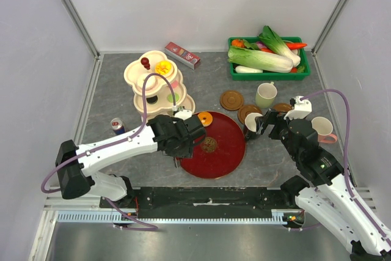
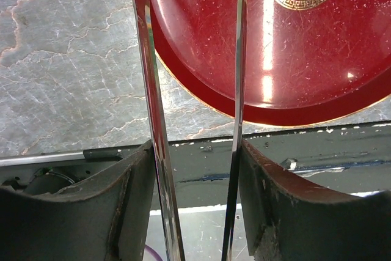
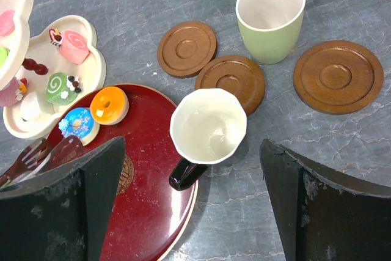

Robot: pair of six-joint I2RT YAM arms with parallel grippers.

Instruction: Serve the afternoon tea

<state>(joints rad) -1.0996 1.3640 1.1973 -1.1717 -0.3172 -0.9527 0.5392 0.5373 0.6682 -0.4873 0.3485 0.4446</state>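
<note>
A black mug [image 3: 208,125] with a white inside stands at the right rim of the red tray [image 3: 146,212], its handle over the rim. My right gripper [image 3: 192,143] hangs open just above it, one finger on each side. An orange donut [image 3: 109,105] lies on the tray, and a blue donut [image 3: 76,123] lies at its left edge. My left gripper [image 2: 195,151] is part open around metal tongs [image 2: 149,90] over the tray's near-left edge. A pale green mug [image 3: 270,13] stands among three brown coasters [image 3: 186,48], [image 3: 231,80], [image 3: 337,76].
A cream tiered stand [image 1: 156,84] with swirl cakes [image 3: 60,87] stands left of the tray. At the back right sits a green crate [image 1: 269,59] of vegetables. A small can [image 1: 117,126], a red box [image 1: 183,55] and a pink mug [image 1: 322,128] are also on the table.
</note>
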